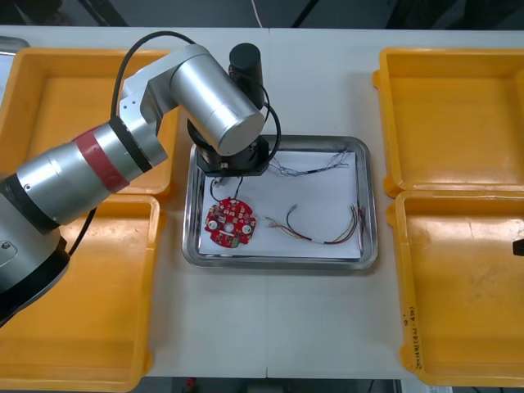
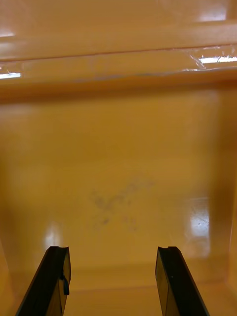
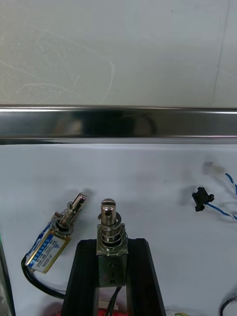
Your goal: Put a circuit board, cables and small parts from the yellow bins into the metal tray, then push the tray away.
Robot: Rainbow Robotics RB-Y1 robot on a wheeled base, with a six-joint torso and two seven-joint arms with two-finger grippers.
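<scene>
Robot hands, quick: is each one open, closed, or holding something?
Left hand: closed on a small metal part, over the metal tray.
Right hand: open, holding nothing, over a yellow bin.

A metal tray [image 1: 281, 264], white inside, sits on the desk [image 1: 270, 327] between four yellow bins [image 1: 454, 115], two at each side. A round red circuit board [image 1: 230, 223] lies flat in the tray's near left corner. A red and yellow cable [image 1: 327, 233] curls beside the board toward the right wall. A twisted blue and white cable [image 1: 315, 166], ending in a black plug, runs along the far side. Near the far left corner, a small metal part [image 3: 109, 224] is clamped in the left gripper [image 3: 112, 244], its spring-wound pin pointing at the far rim. A second small metal part [image 3: 49, 242], labelled blue and yellow, lies tilted just beside it.
</scene>
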